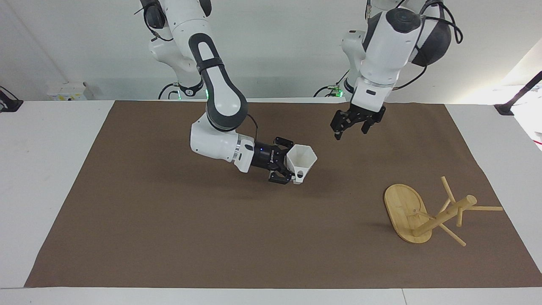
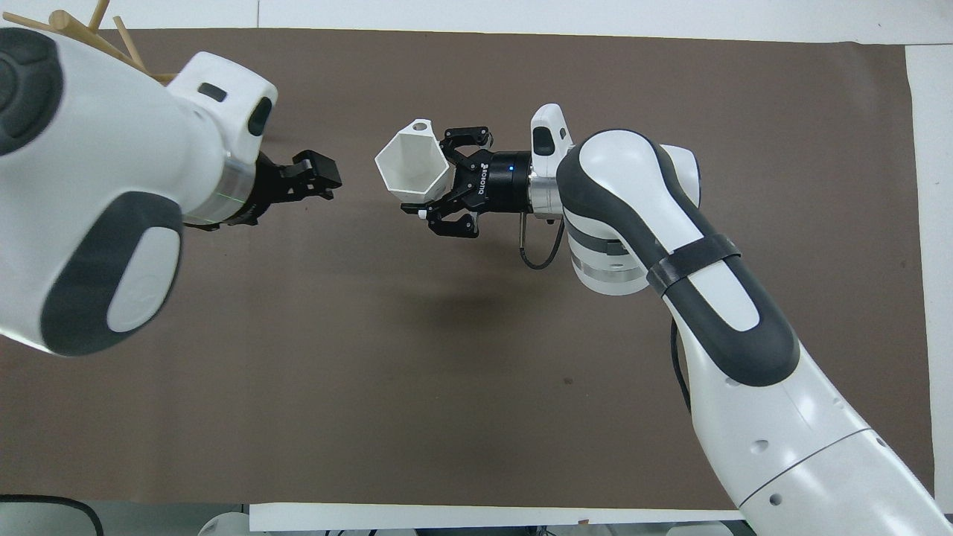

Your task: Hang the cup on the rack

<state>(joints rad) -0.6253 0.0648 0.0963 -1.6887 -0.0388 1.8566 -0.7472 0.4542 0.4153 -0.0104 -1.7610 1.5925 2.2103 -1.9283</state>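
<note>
The white faceted cup [image 1: 301,159] hangs above the middle of the brown mat, gripped around its body by my right gripper [image 1: 291,164]. Its small handle with the round hole points away from the robots. The overhead view shows the cup [image 2: 412,167] and the right gripper [image 2: 447,181] reaching in sideways. My left gripper [image 1: 351,127] is open and empty in the air, a short way from the cup toward the left arm's end; it also shows in the overhead view [image 2: 319,176]. The bamboo rack [image 1: 423,212] stands at the left arm's end of the mat, mostly hidden by the left arm in the overhead view [image 2: 65,20].
The brown mat [image 1: 169,237] covers most of the white table. Nothing else lies on it. A dark clamp [image 1: 8,103] sits at the table's edge at the right arm's end.
</note>
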